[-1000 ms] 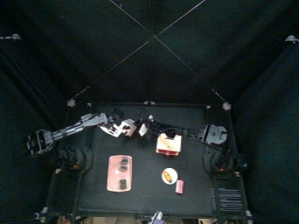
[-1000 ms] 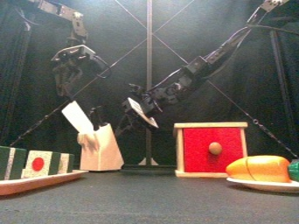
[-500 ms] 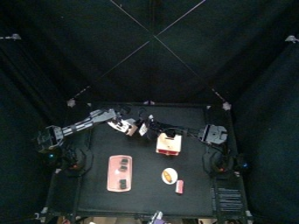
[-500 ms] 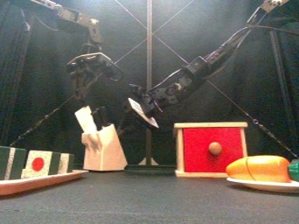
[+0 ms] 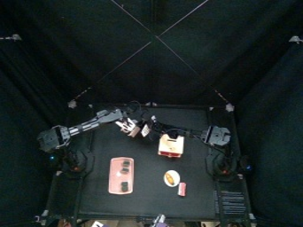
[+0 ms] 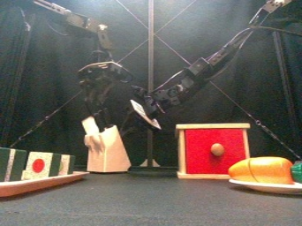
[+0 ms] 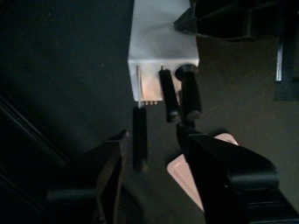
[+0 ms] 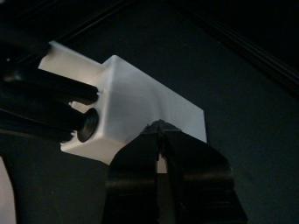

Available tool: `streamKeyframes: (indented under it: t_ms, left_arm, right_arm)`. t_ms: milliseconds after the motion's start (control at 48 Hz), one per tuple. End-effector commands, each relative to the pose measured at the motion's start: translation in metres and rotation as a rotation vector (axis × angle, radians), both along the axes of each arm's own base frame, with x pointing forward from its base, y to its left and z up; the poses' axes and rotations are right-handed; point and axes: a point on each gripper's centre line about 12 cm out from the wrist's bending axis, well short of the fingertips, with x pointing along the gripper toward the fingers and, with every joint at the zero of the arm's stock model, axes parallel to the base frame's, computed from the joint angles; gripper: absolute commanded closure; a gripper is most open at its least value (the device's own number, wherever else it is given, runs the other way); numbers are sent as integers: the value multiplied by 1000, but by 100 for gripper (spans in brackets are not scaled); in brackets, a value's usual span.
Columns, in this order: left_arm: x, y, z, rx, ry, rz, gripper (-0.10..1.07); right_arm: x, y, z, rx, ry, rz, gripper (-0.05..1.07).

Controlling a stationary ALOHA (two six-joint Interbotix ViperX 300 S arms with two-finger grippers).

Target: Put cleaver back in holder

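Left gripper (image 6: pixel 104 104) hangs jaws spread directly above the holder (image 6: pixel 106 150), cleaver apparently only partway in its slot; right gripper (image 6: pixel 139 113), jaws pressed together, hovers beside.

The white-bladed cleaver (image 6: pixel 91 129) sank from jutting high out of the small white boxy holder (image 6: pixel 106 150) to partway in it. The left claw (image 6: pixel 104 84) let go, spread its jaws and moved rightward above the holder.
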Motion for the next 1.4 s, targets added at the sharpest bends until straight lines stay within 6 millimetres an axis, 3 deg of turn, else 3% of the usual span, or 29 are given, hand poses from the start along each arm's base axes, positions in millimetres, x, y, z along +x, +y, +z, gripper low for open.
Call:
streamKeyframes:
  t_ms: [0,333,667,958,1375]
  left_arm:
    - [-1,1,10,26,-39,3,9]
    - [-6,-3,26,90,-172,-8,9]
    - [-24,-37,32,153,-401,-36,10]
    - [-25,-63,22,183,-531,-128,11]
    - [-18,-92,-1,188,-576,-255,11]
  right_arm:
    - [3,0,19,-18,-37,2,81]
    - [1,0,21,-8,-42,-3,81]
    - [-11,5,34,-2,-59,-12,81]
    - [-22,8,42,-7,-77,-20,81]
    - [-49,16,59,-29,-117,-32,81]
